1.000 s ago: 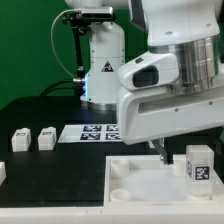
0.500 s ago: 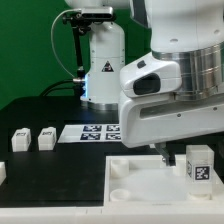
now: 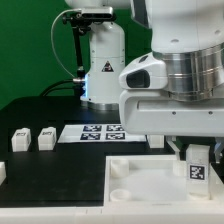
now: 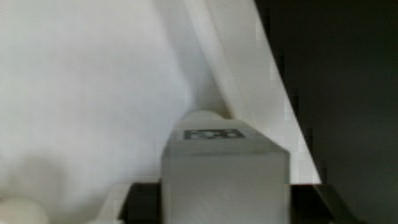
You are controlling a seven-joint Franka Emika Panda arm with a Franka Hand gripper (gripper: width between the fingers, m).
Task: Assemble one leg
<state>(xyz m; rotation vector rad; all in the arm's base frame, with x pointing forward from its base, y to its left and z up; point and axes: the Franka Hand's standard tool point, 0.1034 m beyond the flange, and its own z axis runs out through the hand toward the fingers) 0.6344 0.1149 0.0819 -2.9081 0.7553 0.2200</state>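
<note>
A leg (image 3: 198, 167), a small white post with a black-and-white tag, stands upright on the large white panel (image 3: 140, 178) at the exterior view's right. My gripper (image 3: 198, 153) has come down over it, with a finger on each side of its top. In the wrist view the leg (image 4: 222, 165) fills the space between my dark fingers (image 4: 143, 200), which touch its sides with no gap; my gripper (image 4: 222, 200) is shut on the leg. Two more legs (image 3: 20, 140) (image 3: 46, 138) stand on the black table at the exterior view's left.
The marker board (image 3: 95, 132) lies behind the panel. Another small white part (image 3: 2, 172) shows at the left edge. The panel has round corner sockets (image 3: 120, 169). The robot's base (image 3: 100, 60) stands at the back, and the arm hides the right rear of the table.
My arm has barely moved, but my gripper has turned and closed on the leg. My fingers now flank the leg's top. The leg has turned with my gripper; the panel has stayed put.
</note>
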